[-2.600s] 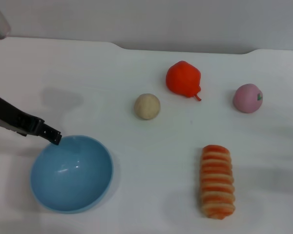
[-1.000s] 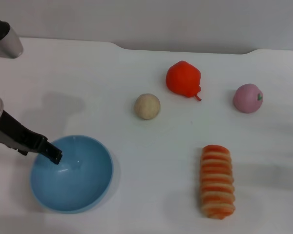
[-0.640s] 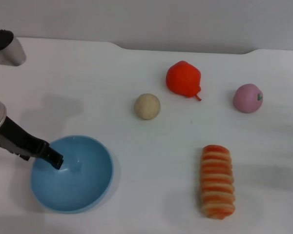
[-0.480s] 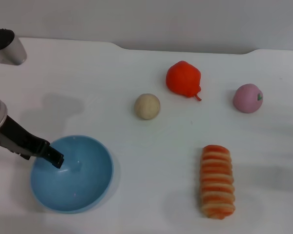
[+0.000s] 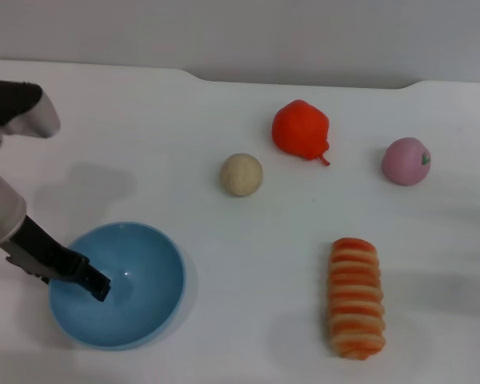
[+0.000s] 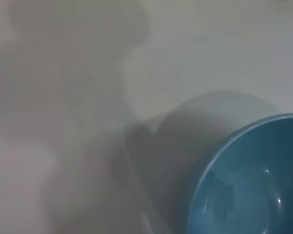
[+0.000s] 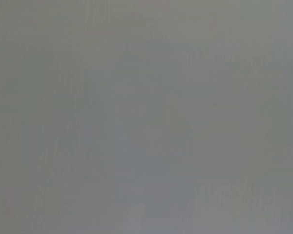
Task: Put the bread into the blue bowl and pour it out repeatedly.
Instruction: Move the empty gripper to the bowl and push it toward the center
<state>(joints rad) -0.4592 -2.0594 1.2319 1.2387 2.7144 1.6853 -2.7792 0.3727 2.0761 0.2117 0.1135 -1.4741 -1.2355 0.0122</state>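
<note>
The bread (image 5: 356,298), a ridged orange-and-cream loaf, lies on the white table at the front right, well apart from the bowl. The blue bowl (image 5: 144,272) stands upright with nothing in it at the front left; the left wrist view shows part of the blue bowl (image 6: 244,185) and its shadow. My left gripper (image 5: 94,286) reaches in from the left, and its dark tip is over the bowl's left half, inside the bowl's outline. The right gripper is out of view, and the right wrist view is plain grey.
A small beige ball (image 5: 241,174) sits mid-table. Behind it is a red fruit (image 5: 301,130), and a pink fruit (image 5: 406,161) lies at the back right. The table's back edge (image 5: 224,78) meets a grey wall.
My left arm has swung nearer along the bowl's left side, so its tip went from the far-left rim to over the bowl's left half. The bowl and the bread have stayed put.
</note>
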